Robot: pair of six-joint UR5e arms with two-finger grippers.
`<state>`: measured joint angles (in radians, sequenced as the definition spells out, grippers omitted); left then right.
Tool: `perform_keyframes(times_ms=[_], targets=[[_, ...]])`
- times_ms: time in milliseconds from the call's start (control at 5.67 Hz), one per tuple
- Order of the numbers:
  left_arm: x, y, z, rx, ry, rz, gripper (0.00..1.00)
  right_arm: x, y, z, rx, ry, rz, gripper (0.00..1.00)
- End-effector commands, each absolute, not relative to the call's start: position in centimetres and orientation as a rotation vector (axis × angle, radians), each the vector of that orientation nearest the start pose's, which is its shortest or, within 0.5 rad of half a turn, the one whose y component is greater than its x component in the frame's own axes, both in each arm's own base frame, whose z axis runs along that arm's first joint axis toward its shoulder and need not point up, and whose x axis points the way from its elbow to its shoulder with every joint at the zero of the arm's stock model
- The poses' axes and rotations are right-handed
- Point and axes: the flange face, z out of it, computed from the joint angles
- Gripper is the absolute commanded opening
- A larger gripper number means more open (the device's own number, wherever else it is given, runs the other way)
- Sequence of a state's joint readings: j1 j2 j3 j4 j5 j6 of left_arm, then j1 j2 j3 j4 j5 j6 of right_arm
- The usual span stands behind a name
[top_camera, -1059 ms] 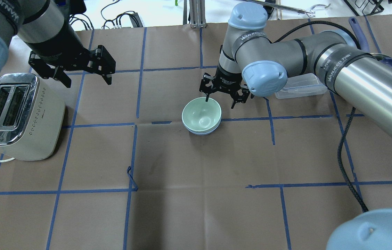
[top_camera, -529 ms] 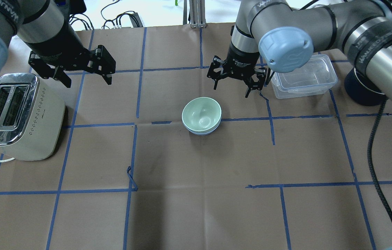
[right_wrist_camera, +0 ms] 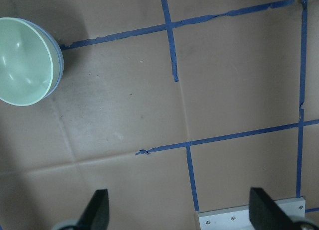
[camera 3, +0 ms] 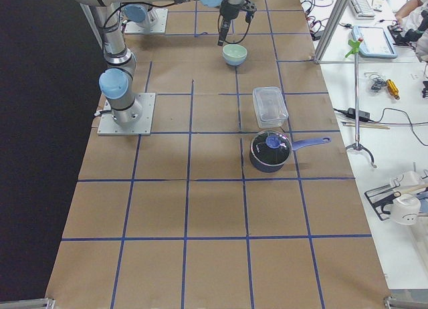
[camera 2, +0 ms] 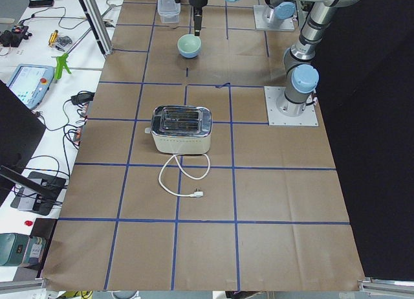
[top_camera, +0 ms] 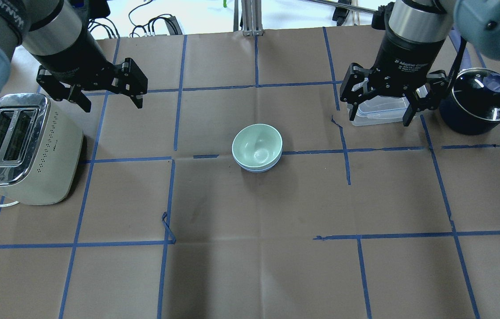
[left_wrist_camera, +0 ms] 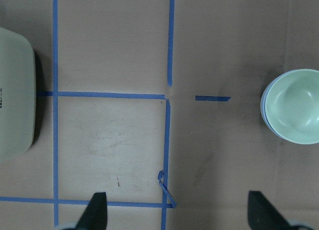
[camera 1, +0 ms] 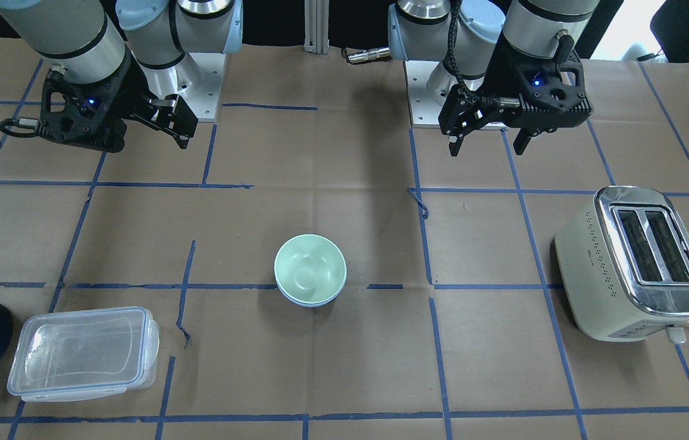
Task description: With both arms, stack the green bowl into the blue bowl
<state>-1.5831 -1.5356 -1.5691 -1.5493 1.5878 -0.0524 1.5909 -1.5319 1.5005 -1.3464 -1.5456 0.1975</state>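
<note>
The green bowl (top_camera: 256,145) sits nested inside the blue bowl (top_camera: 256,169) at the table's middle. Only a thin blue rim shows under it. The stack also shows in the front view, green bowl (camera 1: 309,264) over blue bowl (camera 1: 311,302). My left gripper (top_camera: 112,104) is open and empty, above the table beside the toaster, far left of the bowls. My right gripper (top_camera: 379,119) is open and empty, raised over the bare table, well right of the bowls. Each wrist view shows the stack at its edge, the green bowl (left_wrist_camera: 296,113) in the left and the green bowl (right_wrist_camera: 22,60) in the right.
A cream toaster (top_camera: 24,146) stands at the left with its cord trailing. A clear plastic container (top_camera: 383,111) lies beyond my right gripper. A dark navy pot (top_camera: 476,104) with a glass lid stands at the far right. Blue tape lines grid the brown table (top_camera: 250,248).
My right gripper has pulled away from the bowls, rising and swinging right until it is over the bare table. The bowls and my left arm have not moved.
</note>
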Motion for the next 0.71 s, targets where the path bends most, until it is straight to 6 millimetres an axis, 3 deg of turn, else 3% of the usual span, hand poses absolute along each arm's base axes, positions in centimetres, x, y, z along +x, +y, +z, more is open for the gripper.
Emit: perform_keyframes(times_ms=[0,529], targets=[[-13.75,-48.06,50.81,-0.063,3.125,-0.092,0.99,13.71,-48.21,48.69,0.268,3.164,0.297,1.0],[-13.75,-48.07,50.88,-0.063,3.125,-0.094,0.99,14.12,-47.89,49.36,0.262,3.154,0.273,1.0]])
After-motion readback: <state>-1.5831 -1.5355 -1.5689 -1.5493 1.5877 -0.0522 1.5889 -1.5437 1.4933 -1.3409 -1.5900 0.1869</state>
